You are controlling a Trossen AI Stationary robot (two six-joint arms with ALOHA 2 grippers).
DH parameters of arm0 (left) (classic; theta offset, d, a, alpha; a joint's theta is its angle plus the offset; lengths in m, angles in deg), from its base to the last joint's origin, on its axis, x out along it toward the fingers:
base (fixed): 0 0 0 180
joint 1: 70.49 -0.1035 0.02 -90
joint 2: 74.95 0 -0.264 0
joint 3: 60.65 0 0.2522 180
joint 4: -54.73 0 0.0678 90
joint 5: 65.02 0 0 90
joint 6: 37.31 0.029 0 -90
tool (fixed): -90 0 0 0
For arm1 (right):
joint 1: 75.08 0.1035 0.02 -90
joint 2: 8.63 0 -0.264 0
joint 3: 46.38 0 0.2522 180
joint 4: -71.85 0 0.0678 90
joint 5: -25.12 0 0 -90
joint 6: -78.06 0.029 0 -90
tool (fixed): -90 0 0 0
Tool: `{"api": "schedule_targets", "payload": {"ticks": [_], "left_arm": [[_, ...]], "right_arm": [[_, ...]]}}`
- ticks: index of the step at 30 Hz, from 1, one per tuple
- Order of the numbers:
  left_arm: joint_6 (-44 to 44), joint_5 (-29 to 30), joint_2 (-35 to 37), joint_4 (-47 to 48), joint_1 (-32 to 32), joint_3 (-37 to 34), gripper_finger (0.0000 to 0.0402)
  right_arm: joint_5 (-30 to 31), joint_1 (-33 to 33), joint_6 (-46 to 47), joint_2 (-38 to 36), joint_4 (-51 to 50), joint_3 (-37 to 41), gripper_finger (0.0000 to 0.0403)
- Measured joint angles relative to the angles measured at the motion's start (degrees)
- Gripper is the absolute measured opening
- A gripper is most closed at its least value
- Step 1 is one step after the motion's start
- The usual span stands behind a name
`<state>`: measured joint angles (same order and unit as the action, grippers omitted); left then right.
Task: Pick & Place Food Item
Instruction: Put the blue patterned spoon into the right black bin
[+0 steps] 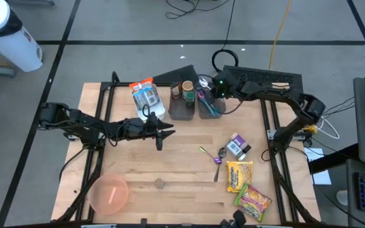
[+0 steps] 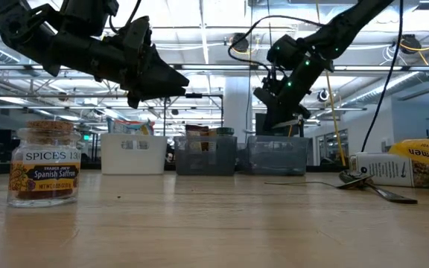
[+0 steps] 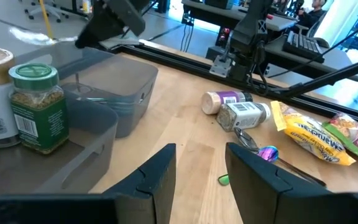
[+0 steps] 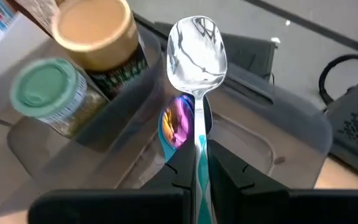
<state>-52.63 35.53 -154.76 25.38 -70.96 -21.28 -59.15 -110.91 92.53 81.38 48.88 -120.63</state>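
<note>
Pinched in the right tool (image 4: pixel 197 163), a shiny metal spoon with a teal handle (image 4: pixel 197 43) hangs over the grey plastic bin (image 4: pixel 291 134). It looks light, stiff and slippery; hold the thin handle. Left tool (image 3: pixel 201 163) hovers spread, empty.

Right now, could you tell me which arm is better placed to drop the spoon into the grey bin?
The right: its tool is shut on the spoon directly above the grey bin. The left tool hangs open and empty over mid-table.
</note>
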Motion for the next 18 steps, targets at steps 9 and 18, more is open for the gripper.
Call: {"api": "schedule_targets", "payload": {"ticks": [9,18], "left_arm": [[-0.06,0.01,0.0,1.47,0.0,0.0,0.0147],[-0.21,0.0,0.0,1.57,0.0,0.0,0.0147]], "right_arm": [[0.06,1.49,1.62,4.71,1.25,0.0,0.0013],[0.07,2.13,2.84,6.57,0.89,0.02,0.0013]]}}
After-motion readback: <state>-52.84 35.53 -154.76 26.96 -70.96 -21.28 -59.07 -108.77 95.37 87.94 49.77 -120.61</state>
